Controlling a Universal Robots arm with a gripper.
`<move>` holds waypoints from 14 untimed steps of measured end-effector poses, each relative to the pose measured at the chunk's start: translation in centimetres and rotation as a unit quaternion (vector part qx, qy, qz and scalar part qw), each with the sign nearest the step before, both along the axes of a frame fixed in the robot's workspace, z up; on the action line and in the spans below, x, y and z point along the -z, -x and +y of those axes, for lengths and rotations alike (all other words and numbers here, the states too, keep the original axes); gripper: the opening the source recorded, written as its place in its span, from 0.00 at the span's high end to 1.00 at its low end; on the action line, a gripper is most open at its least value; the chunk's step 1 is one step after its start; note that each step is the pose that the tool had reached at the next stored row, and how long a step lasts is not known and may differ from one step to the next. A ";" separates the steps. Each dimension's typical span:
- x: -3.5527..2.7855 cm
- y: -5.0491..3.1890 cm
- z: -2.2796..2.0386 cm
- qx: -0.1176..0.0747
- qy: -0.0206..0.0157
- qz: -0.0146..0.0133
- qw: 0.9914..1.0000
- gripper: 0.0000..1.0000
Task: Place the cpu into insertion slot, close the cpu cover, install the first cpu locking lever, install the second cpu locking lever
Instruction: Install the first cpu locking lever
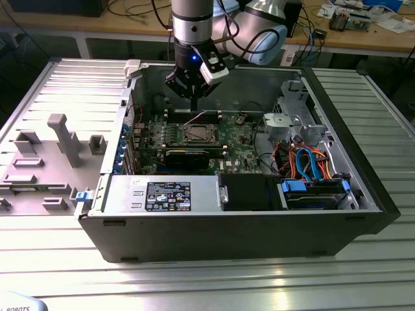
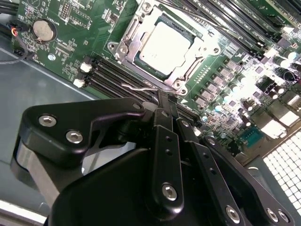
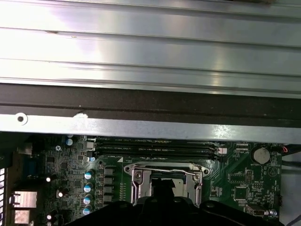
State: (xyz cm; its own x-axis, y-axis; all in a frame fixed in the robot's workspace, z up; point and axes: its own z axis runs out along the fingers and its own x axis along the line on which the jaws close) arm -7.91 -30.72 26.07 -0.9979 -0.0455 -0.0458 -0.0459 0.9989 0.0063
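Note:
The cpu (image 2: 164,44) lies flat in the insertion slot (image 1: 198,134) on the green motherboard, its silver top facing up. The cpu cover (image 2: 133,33) is down around it as a thin metal frame. A silver wire locking lever (image 2: 138,87) runs along the slot's edge on the gripper's side. Another lever (image 3: 164,164) crosses the slot's edge toward the memory slots. My gripper (image 2: 165,100) hangs just above the board beside the slot, its black fingers shut together with nothing seen between them. In the exterior view the gripper (image 1: 194,105) points straight down behind the slot.
Long black memory slots (image 2: 117,75) lie by the slot under the gripper. A black card (image 1: 187,155) and the power supply (image 1: 162,194) sit toward the front. Drive cables (image 1: 305,162) fill the exterior view's right. The case wall (image 3: 150,101) is close. A grey fixture tray (image 1: 52,155) stands outside.

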 end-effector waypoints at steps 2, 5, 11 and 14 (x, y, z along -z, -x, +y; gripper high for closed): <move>0.00 -0.05 0.00 0.000 0.000 0.000 1.000 0.89; 0.00 -0.06 0.00 0.000 0.000 0.000 1.000 0.89; 0.00 -0.08 0.00 0.000 0.000 0.000 1.000 0.89; 0.00 -0.09 0.00 0.000 0.000 0.000 1.000 0.89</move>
State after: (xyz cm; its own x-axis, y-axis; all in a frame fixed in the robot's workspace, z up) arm -7.82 -30.72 26.07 -0.9979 -0.0454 -0.0457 -0.0457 0.9989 0.0062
